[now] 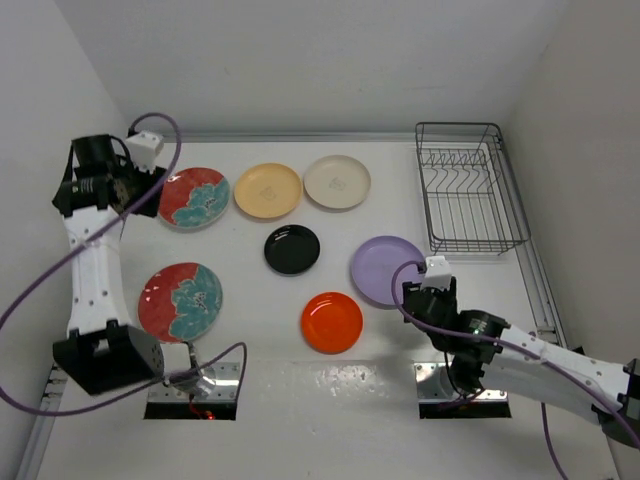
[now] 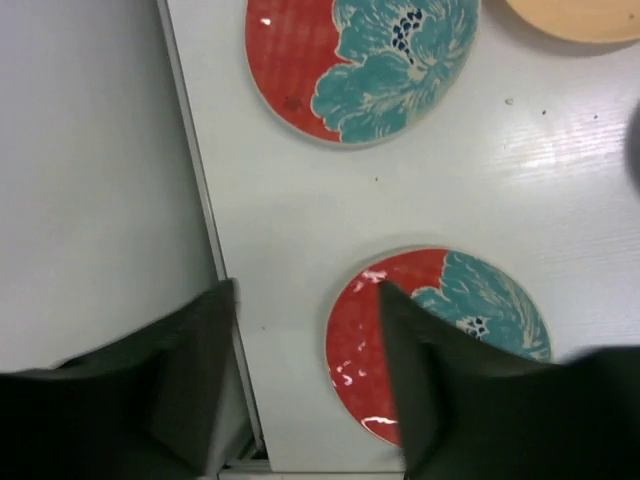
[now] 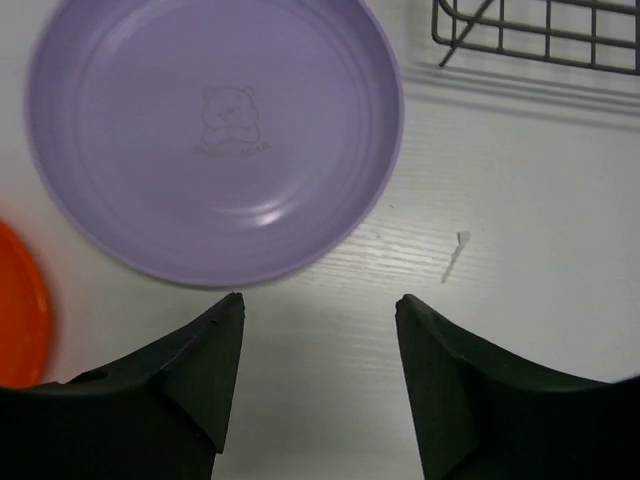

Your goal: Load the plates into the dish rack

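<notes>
Seven plates lie flat on the white table: two red floral ones (image 1: pixel 195 197) (image 1: pixel 181 301), a yellow-orange (image 1: pixel 268 190), a cream (image 1: pixel 337 182), a black (image 1: pixel 292 249), a lilac (image 1: pixel 385 270) and an orange-red (image 1: pixel 332 322). The wire dish rack (image 1: pixel 470 190) at the back right holds nothing. My left gripper (image 2: pixel 305 290) hangs open, raised over the table's left edge, with both red floral plates (image 2: pixel 360 60) (image 2: pixel 430 330) below it. My right gripper (image 3: pixel 320 300) is open and empty just short of the lilac plate's (image 3: pixel 215 130) near rim.
White walls close in the table on the left, back and right. A metal rail (image 2: pixel 200 190) runs along the left edge. In the right wrist view the rack's corner (image 3: pixel 540 30) shows at the top right and the orange-red plate (image 3: pixel 20 305) at the left.
</notes>
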Controlling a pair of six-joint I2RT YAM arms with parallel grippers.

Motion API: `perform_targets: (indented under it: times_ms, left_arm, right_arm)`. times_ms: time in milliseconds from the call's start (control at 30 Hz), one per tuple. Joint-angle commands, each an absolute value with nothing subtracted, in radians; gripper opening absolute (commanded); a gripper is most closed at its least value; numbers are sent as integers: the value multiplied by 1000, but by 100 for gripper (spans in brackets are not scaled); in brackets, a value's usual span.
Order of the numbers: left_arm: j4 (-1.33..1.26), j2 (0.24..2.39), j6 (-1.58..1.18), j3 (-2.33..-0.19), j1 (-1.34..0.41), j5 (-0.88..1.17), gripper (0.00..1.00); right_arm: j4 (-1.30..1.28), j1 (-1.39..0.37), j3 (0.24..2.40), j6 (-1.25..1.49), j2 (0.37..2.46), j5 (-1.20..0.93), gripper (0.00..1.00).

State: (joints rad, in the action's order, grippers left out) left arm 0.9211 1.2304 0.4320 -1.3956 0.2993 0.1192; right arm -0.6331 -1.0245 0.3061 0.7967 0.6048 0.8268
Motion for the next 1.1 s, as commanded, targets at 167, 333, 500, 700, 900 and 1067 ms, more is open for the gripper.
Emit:
perform_targets:
  times_ms: [167, 333, 500, 700, 900, 1067]
  left_arm:
    - [954, 1653, 273, -1664, 380, 244, 74]
    - [920, 1946, 212, -1813, 402, 244, 82]
    - [890, 2150, 172, -1916, 420, 287, 82]
    - [838, 2285, 147, -1950, 449, 285, 83]
    - [827, 2368, 138, -1940, 460, 373, 81]
    - [827, 2431, 129, -1917, 471, 515, 61]
  right_arm:
    - [-214, -1022, 529, 364, 822, 893, 79]
    - [-170, -928, 726, 293, 991, 599, 99]
    - [-230, -809, 827, 408, 1100, 345, 99]
    - [-100, -770, 867, 390, 1245, 263, 99]
    - [-146, -739, 1084, 284, 1414, 175, 98]
    - [-152, -721, 1132, 299, 1447, 164, 97]
